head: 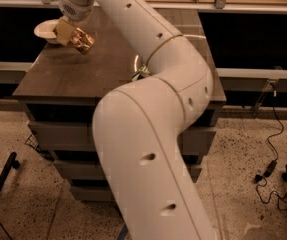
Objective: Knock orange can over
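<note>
The tall slim orange-gold metal can leans steeply at the back-left of the dark brown cabinet top, beside a white bowl. The knock looks half done (the can is not yet lying flat). The gripper is at the can's upper end; it stands partly open, but whether it holds anything, I cannot tell.

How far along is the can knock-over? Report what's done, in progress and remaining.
Done: the gripper is at the can, at the far-left corner of the table beside the bowl. In hand: the can tilts steeply, off upright. Left: finish tipping the can over; I cannot tell that it lies flat.
</note>
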{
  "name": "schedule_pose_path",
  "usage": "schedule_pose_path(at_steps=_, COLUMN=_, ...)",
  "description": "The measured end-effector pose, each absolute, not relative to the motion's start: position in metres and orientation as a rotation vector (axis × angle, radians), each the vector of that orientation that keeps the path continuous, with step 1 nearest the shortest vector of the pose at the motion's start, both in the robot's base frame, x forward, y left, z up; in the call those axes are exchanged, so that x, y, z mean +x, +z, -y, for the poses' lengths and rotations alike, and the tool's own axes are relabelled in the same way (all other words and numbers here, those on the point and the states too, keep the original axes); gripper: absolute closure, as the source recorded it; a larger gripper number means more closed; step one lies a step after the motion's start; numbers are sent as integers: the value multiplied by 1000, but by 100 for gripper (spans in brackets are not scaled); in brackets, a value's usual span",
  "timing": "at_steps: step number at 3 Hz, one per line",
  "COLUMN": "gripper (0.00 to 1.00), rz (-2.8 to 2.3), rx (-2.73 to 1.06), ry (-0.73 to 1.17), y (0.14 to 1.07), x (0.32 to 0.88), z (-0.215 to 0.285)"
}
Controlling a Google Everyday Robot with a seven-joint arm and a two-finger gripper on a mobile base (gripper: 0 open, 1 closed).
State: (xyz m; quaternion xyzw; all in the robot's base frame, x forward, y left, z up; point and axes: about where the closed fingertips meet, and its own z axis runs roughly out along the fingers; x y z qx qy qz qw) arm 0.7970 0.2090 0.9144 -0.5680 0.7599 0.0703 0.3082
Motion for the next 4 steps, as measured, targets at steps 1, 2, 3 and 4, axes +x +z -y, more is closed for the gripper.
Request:
schedule_pose_path(at_steps=1, gripper=51, rz=-2173, rx=-1579, ry=-57, y=897, x=798, z=-154)
schedule_pose_path(at_steps=2, gripper=27, rz=-2295, rx=-1681, ry=-286, y=890, x=790, z=-99)
schedule_pose_path(at_steps=3, gripper=4, rz=-2304, rx=-1672, ry=-329, y=893, x=794, z=-88)
schedule_pose_path(at_steps=4, gripper=0, rz=-2274, rx=-1660, ry=-331, y=887, x=804, z=-94)
